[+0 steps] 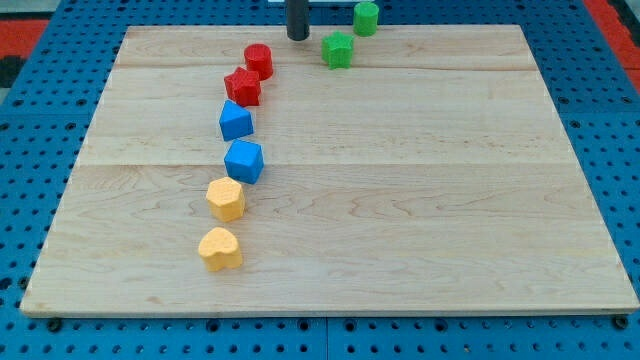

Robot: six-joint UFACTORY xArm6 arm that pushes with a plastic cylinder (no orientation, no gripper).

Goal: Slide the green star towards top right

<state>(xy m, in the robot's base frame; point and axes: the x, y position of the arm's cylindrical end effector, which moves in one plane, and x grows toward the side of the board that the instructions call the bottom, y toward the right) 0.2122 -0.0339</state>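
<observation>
The green star (338,49) lies near the top edge of the wooden board (400,200), a little right of centre. A second green block, a cylinder (366,17), stands just up and right of it at the board's top edge. My tip (298,36) is the lower end of a dark rod at the view's top. It sits just left of the green star and slightly above it, with a small gap between them.
A curved line of blocks runs down the left half: a red cylinder (258,60), a red star (242,87), a blue block (236,121), a blue block (244,161), a yellow block (225,199) and a yellow heart (219,249). Blue pegboard (60,30) surrounds the board.
</observation>
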